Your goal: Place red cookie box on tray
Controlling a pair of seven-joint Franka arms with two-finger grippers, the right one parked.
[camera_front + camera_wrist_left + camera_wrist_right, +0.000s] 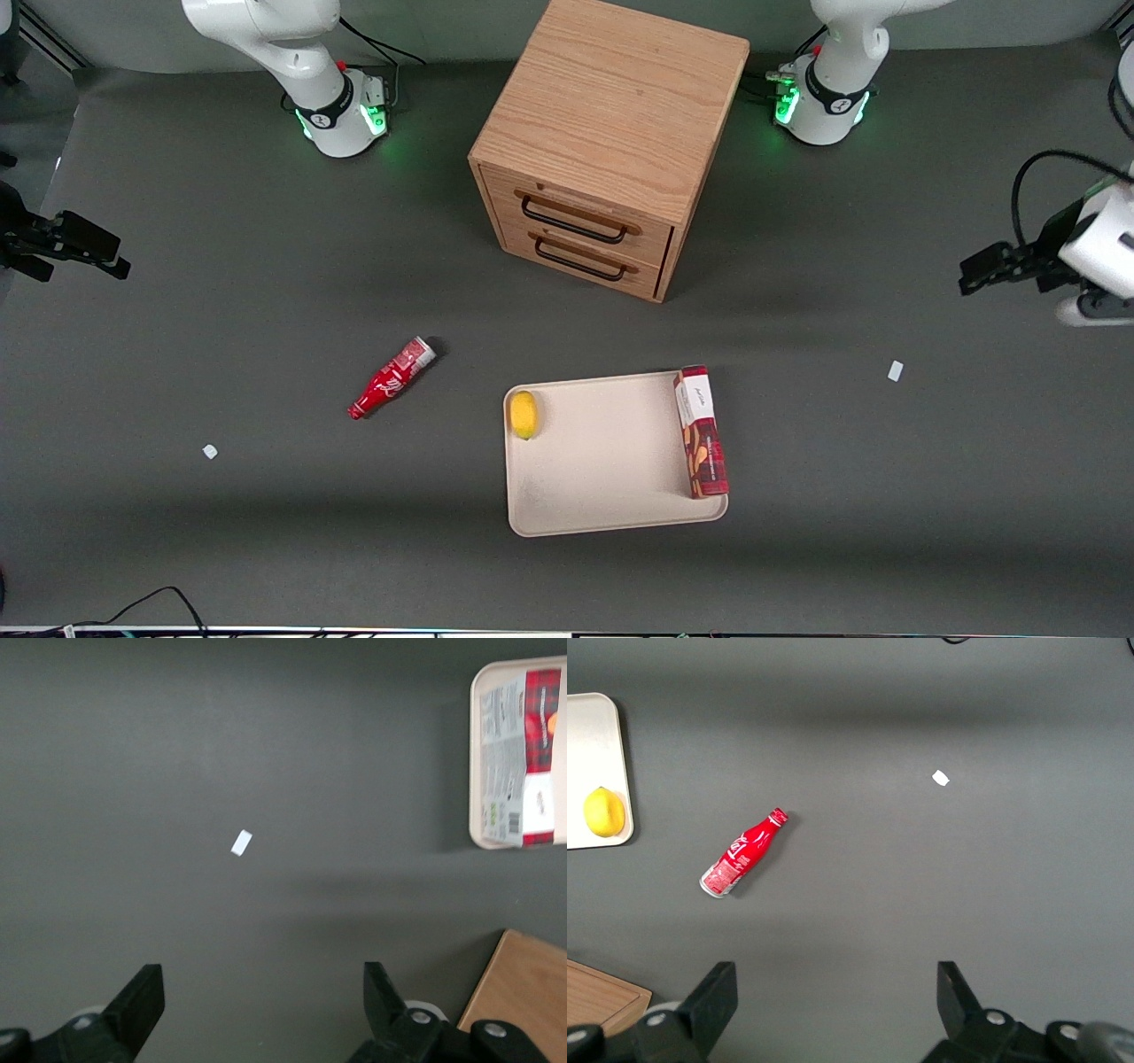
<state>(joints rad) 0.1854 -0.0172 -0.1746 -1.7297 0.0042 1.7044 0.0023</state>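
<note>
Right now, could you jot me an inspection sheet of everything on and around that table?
Surface: dark grey table, two small white scraps on it.
Job's things: red cookie box lies on the tray along the rim at the working arm's end.
Clutter: lemon on the tray; red bottle lying on the table toward the parked arm's end; wooden two-drawer cabinet, drawers shut.
Grippers: gripper at the working arm's end of the table, fingers open, holding nothing.
Cables: black cable at the table edge nearest the front camera.
Surroundings: two other white robot arms at the far edge of the table.
</note>
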